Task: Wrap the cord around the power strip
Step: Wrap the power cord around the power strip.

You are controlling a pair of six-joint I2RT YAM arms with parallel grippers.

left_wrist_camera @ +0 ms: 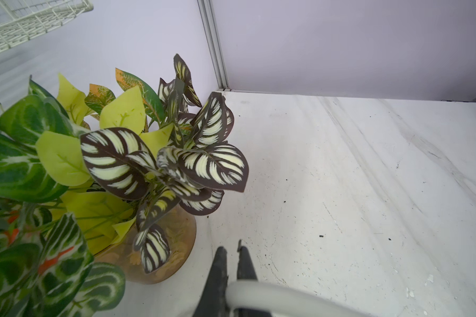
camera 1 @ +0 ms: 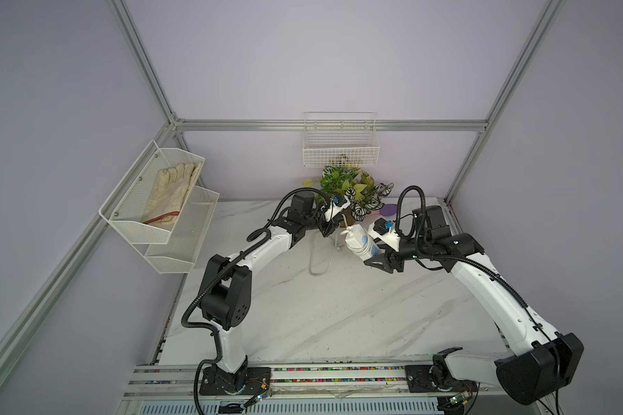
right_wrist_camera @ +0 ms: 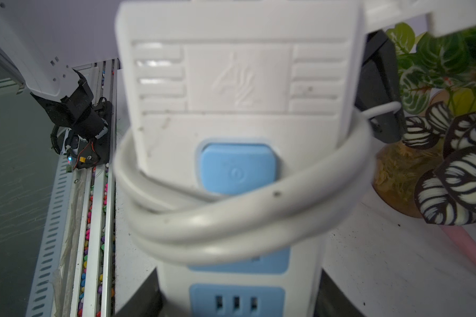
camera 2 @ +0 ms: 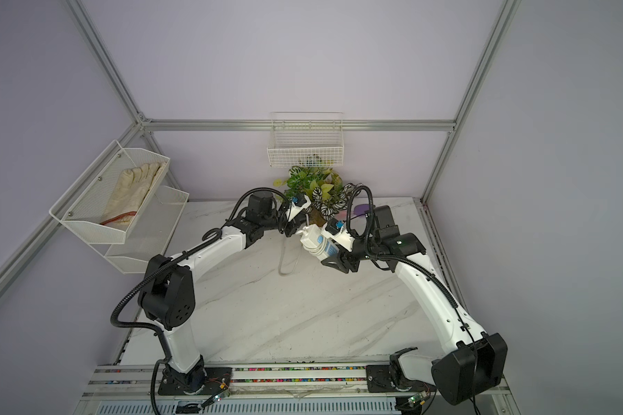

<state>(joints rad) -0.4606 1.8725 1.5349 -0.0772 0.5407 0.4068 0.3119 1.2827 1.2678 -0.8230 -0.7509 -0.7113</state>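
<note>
My right gripper (camera 1: 374, 257) (right_wrist_camera: 239, 291) is shut on the power strip (camera 1: 358, 244) (camera 2: 317, 242) (right_wrist_camera: 237, 90), a white bar with light-blue sockets and a blue button, and holds it tilted above the table. The pale cord (right_wrist_camera: 231, 219) lies in two loops around the strip's middle, partly over the button. From there it runs to my left gripper (camera 1: 328, 230) (camera 2: 290, 230) (left_wrist_camera: 232, 248), which is shut on the cord (left_wrist_camera: 272, 295) beside the plant pot. A slack loop of cord (camera 1: 317, 258) (camera 2: 288, 258) hangs down to the marble table.
A potted leafy plant (camera 1: 349, 187) (left_wrist_camera: 121, 164) (right_wrist_camera: 451, 137) stands close behind both grippers at the back of the table. A wire basket (camera 1: 340, 143) hangs on the back wall above it. Mesh shelves (camera 1: 152, 230) holding a glove are on the left wall.
</note>
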